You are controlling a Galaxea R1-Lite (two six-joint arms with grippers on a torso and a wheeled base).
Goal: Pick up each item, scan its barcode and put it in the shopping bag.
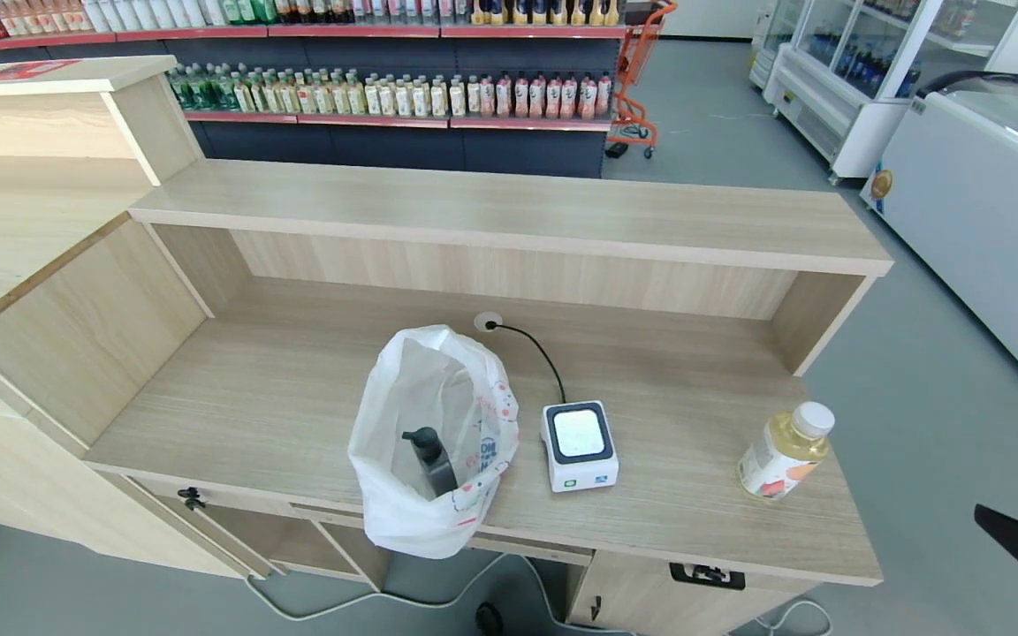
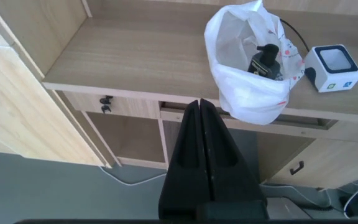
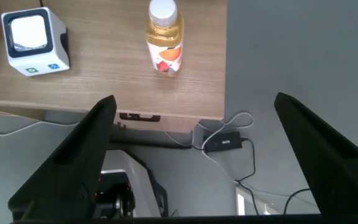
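Bottle [image 1: 783, 452] carries a red-orange label, shopping bag [image 1: 390, 503] illegible lettering

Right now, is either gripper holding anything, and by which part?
Nothing is held: left gripper shut and empty, right gripper open, apart from the bottle.

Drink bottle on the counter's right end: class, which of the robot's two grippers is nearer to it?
Right. The right gripper hangs open off the front edge of the counter, near the drink bottle. The left gripper, shut, sits before the shopping bag, with the scanner beside it.
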